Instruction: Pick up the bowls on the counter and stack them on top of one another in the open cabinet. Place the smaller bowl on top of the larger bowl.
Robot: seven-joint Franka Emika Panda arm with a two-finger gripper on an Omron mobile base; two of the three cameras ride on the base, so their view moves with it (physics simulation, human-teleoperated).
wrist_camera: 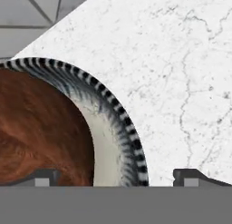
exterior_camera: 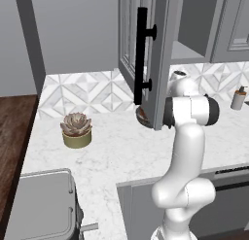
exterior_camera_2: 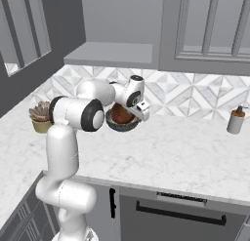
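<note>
White marble-patterned surface point(exterior_camera_2: 185, 152) with a diamond-tile backsplash point(exterior_camera_2: 195, 96) behind it, grey wall cabinets above. The cabinet point(exterior_camera: 146, 54) with the long black bar handle point(exterior_camera: 141, 54) has its door swung open, shelf point(exterior_camera_2: 110, 54) showing in the right base view.

The tool point(wrist_camera: 115, 175) is spread wide in the hand view, one tip on each side of the bowl wall: the left tip over the reddish-brown inside, the right tip over bare surface outside the rim. Can't tell whether the tips actually touch it.

What sits under it is the reddish-brown bowl point(exterior_camera_2: 122, 113) nested inside the grey bowl point(exterior_camera_2: 119, 125), on the surface below the open shelf. Up close the outer one has a pale wall and a black-and-white striped rim point(wrist_camera: 113, 105).

In the left base view the door hides most of the bowls. Off to the side: succulent pot point(exterior_camera: 76, 130) and soap dispenser point(exterior_camera_2: 236, 120).
</note>
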